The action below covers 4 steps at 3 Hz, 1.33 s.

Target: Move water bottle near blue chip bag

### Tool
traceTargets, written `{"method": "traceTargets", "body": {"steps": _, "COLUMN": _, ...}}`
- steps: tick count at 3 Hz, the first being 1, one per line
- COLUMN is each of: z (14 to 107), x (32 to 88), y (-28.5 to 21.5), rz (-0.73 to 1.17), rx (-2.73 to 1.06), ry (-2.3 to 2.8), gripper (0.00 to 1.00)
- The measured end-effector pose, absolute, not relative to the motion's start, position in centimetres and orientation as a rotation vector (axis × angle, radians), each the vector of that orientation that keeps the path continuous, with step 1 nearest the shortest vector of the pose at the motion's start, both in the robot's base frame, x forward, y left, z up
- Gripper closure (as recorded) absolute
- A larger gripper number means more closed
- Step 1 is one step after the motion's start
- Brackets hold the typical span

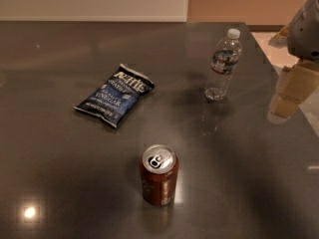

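Its grip open and empty, the tool point(288, 94) hovers near the upright water bottle point(223, 66).

- The claw point(286, 101) is over the right edge of the worktop point(70, 183), nearer the far right corner than the near one.
- It is pale tan, close to cream, and made of blocky, squared-off pieces.
- Thin darker seams split the tan blocks into stacked sections. The lowest section is lighter and rounded at its end.
- Above the claw is a rounded wrist housing point(305, 29), light grey with a dull, smooth shell, cut off at the right.
- A small yellowish tab point(280, 36) sticks out from the housing's left side.
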<state>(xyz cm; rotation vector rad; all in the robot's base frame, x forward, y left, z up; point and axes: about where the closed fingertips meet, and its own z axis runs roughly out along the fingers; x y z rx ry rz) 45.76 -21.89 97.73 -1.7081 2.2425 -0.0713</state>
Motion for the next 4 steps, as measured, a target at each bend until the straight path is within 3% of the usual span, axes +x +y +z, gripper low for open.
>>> {"method": "traceTargets", "body": {"steps": 4, "z": 96.3, "x": 58.8, "y": -22.7, "rz": 0.175, "rx": -1.508, "ry": 2.189, "gripper": 0.0}}
